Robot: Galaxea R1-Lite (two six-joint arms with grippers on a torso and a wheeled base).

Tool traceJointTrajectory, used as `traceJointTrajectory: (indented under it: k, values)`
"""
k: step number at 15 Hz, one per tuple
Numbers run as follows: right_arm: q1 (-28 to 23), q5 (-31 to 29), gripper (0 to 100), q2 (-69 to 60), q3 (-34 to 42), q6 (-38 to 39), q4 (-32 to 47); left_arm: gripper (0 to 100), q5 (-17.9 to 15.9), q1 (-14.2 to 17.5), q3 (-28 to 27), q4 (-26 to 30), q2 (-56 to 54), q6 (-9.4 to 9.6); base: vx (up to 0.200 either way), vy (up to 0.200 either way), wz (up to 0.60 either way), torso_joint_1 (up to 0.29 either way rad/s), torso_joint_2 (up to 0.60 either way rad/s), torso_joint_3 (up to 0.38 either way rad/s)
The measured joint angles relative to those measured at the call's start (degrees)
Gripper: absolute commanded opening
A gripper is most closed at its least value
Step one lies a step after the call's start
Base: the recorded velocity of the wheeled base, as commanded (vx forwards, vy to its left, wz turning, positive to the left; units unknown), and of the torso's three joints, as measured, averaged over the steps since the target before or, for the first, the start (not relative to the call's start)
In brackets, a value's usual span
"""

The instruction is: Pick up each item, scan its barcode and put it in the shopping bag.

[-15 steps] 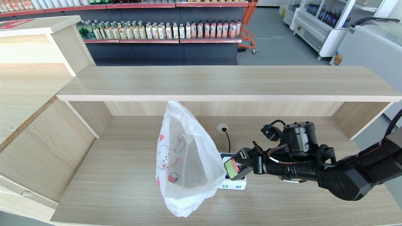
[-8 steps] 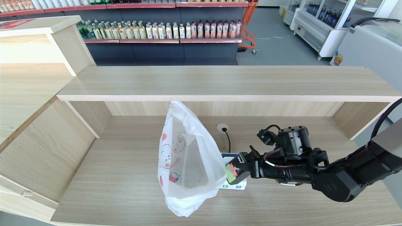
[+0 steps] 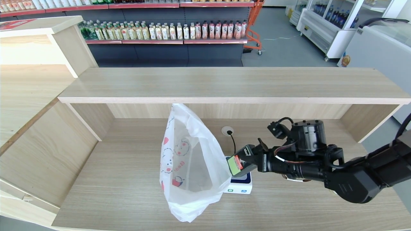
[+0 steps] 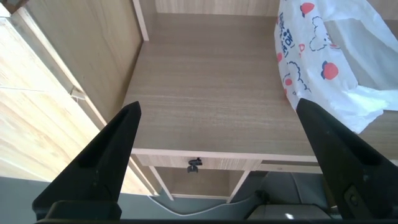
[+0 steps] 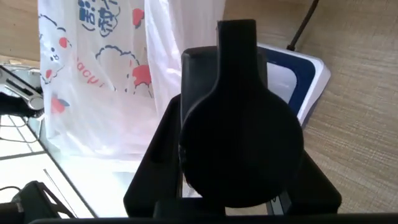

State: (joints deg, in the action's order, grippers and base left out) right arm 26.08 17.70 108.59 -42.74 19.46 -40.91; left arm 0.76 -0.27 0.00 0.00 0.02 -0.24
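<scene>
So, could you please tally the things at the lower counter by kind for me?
Shopping bag: 1
Scanner: 1
Cable: 1
Pump bottle, held in the right tool: 1
Total: 4

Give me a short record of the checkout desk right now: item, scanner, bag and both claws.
Item: dark pump bottle with a green and red label, held in the right claw
Item position: above the scanner, beside the bag, not yet inside
Scanner: white and blue box on the desk, cable attached
Bag: white printed plastic, upright on the desk
Left claw: open, empty, above the desk's near edge
</scene>
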Motion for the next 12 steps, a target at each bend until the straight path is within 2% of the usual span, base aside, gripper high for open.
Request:
traceJointTrajectory:
  k: [2, 4, 6, 8, 11, 12]
  values:
    - [0.27, -1.91, 0, -4.74, 1.12, -3.18, -1.13, 100, 0.0, 0.0, 0.0, 0.0, 0.0, 0.0, 0.0, 0.0, 0.0, 0.0, 0.0, 0.0]
    - [0.49, -4.33, 0, -8.33, 4.46, -10.81, -3.67, 100, 0.0, 0.0, 0.0, 0.0, 0.0, 0.0, 0.0, 0.0, 0.0, 0.0, 0.0, 0.0]
    - [0.41, -4.97, 0, -10.11, 9.64, -14.4, -12.29, 100, 0.0, 0.0, 0.0, 0.0, 0.0, 0.06, 0.0, 0.0, 0.0, 0.0, 0.0, 0.0]
    - [0.33, -5.03, 0, -11.17, 14.99, -15.34, -17.85, 100, 0.0, 0.0, 0.0, 0.0, 0.0, 0.06, 0.0, 0.0, 0.0, 0.0, 0.0, 0.0]
    - [0.33, -4.84, 0, -12.37, 18.05, -13.6, -18.62, 100, 0.0, 0.0, 0.0, 0.0, 0.0, 0.06, -0.2, 0.0, 0.0, 0.007, 0.0, 0.001]
    - [0.33, -4.86, 0, -12.51, 18.21, -13.0, -18.53, 100, 0.0, 0.0, 0.0, 0.0, 0.0, 0.09, 0.0, 0.0, 0.0, 0.0, 0.0, 0.0]
